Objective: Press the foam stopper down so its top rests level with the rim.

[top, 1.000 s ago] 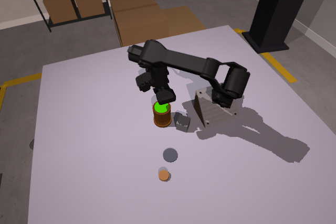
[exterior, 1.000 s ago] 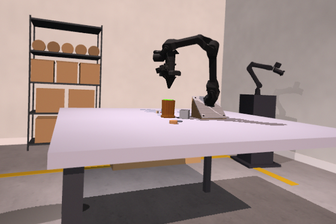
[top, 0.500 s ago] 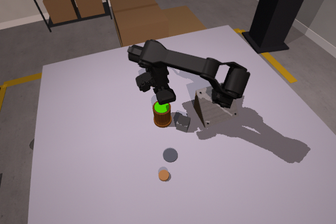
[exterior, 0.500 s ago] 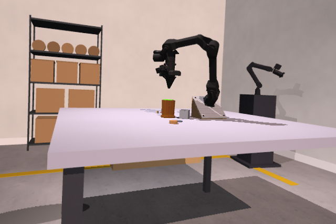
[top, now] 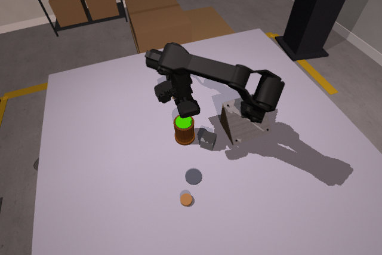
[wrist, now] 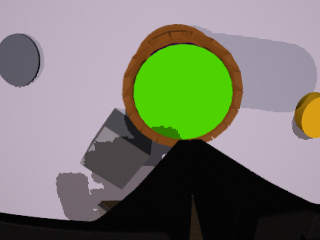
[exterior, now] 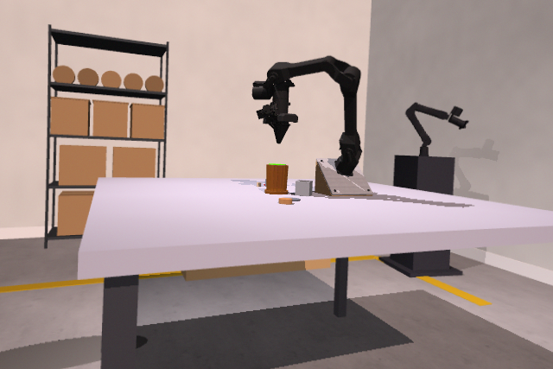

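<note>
The gripper, closed on nothing, hangs above the jar at mid-frame; pressing too deep could leave the green stopper low.

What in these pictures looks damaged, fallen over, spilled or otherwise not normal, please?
Nothing stands out. The brown jar stands upright, with the green stopper in its mouth. The grey block beside it looks undamaged, and I see no spill. Whether the stopper is exactly level, I cannot tell.
</note>
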